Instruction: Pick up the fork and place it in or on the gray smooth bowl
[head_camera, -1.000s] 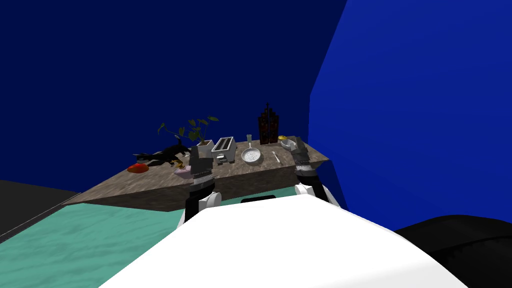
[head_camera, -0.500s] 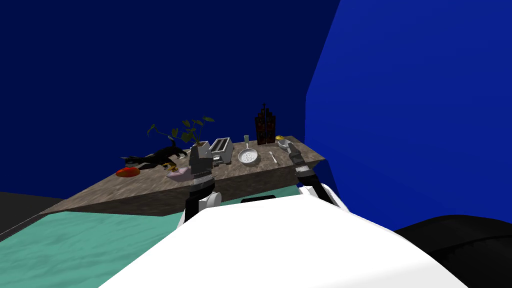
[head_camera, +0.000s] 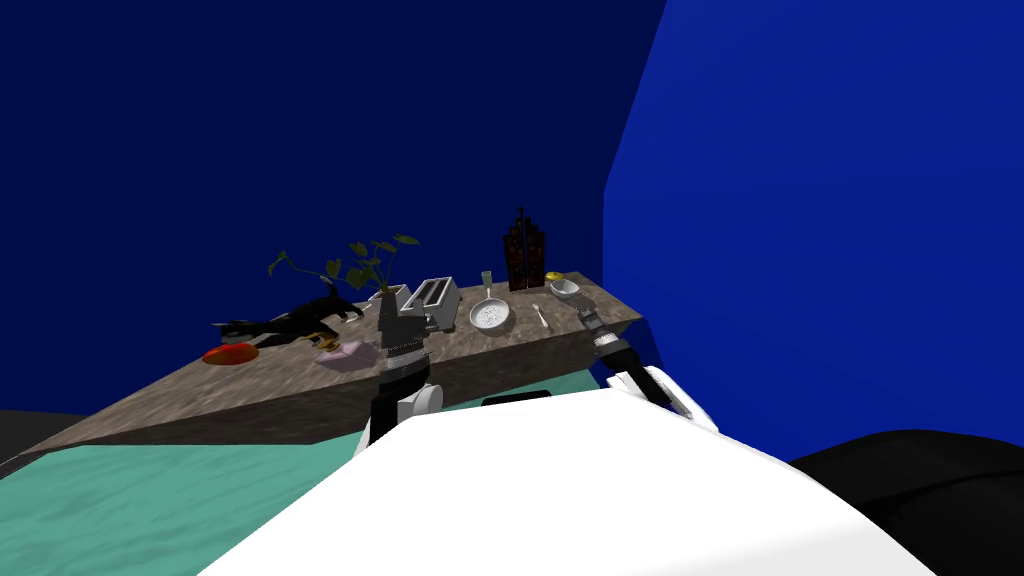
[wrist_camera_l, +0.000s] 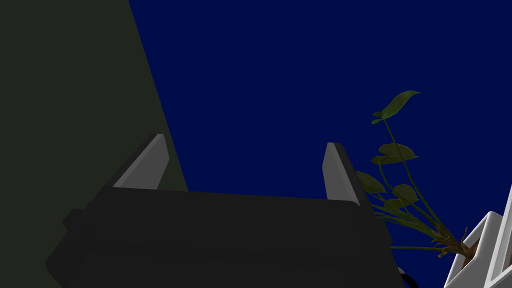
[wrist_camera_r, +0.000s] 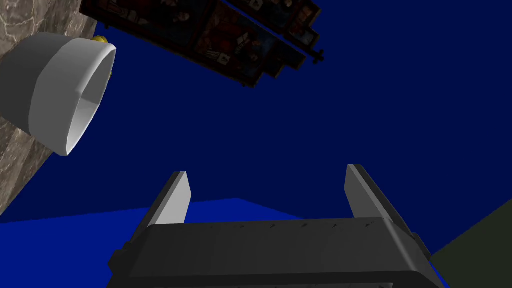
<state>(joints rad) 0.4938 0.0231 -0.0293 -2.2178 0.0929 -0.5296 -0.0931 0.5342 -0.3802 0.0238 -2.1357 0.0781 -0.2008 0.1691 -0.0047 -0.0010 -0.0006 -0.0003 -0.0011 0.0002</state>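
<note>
— Blue walls, teal floor (head_camera: 150, 490), one counter (head_camera: 300, 370) of mottled brown stone. Fork's spot?
— One fork (head_camera: 540, 316), thin and pale, lay flat on the counter between the round white pan (head_camera: 489, 315) and the bowl (head_camera: 564, 288). One bowl: smooth, pale grey, round-rimmed, near the far right corner, apart from the fork.
— Other stuff?
— One boxy toaster (head_camera: 431, 300), one leafy plant (wrist_camera_l: 397, 151) in a white square pot, one dark ornate frame (head_camera: 524, 260), and one small yellow item (head_camera: 553, 276) behind the bowl; couldn't make out what it was.
— Grippers?
— Two. Left gripper (wrist_camera_l: 245, 150) had its blades spread wide, nothing between them, up by the plant. Right gripper (wrist_camera_r: 265, 175) was likewise apart and empty, at the counter's near edge, near the fork, not touching.
— Versus a second ago?
— My view had swung, so the whole counter sat further left. Right hand had dropped from beside the bowl to that near edge.
</note>
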